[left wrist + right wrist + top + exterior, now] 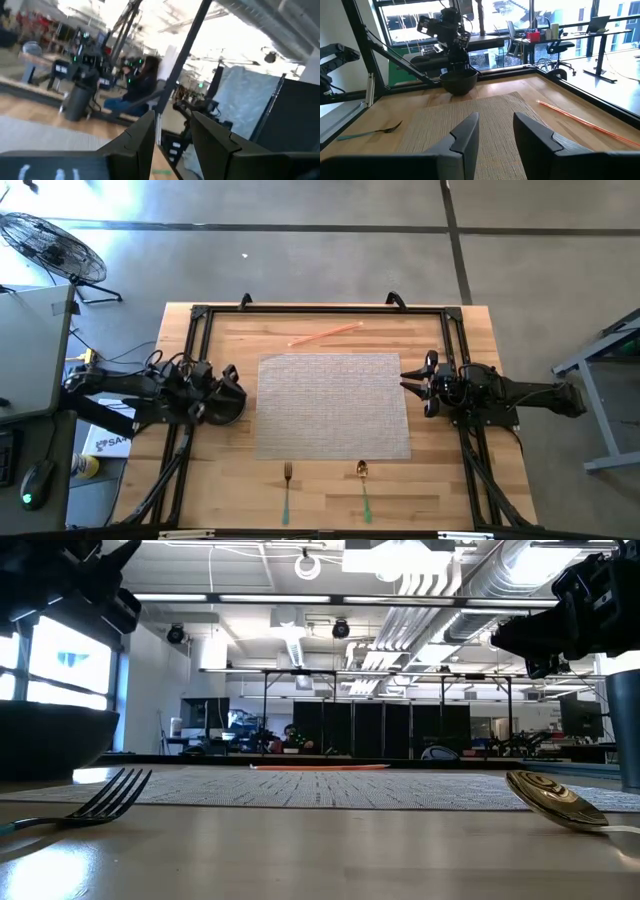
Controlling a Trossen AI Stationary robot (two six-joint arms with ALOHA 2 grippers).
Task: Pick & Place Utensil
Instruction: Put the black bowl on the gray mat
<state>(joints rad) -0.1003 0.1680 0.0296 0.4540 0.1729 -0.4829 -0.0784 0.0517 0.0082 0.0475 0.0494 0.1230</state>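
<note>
A fork (287, 480) with a green handle and a spoon (362, 478) with a gold bowl and green handle lie flat on the wood near the table's near edge, just below a grey woven placemat (333, 405). The low view shows the fork (100, 802) at left and the spoon (555, 802) at right. My left gripper (232, 378) hovers open at the placemat's left side, above a black bowl (222, 408). My right gripper (408, 380) hovers open at the placemat's right edge. Both are raised well clear of the utensils.
A thin orange stick (325, 333) lies on the wood beyond the placemat's far edge. A black metal frame (200, 315) runs around the table. The black bowl (460, 81) stands left of the placemat. A seated person (140, 82) shows in the room beyond.
</note>
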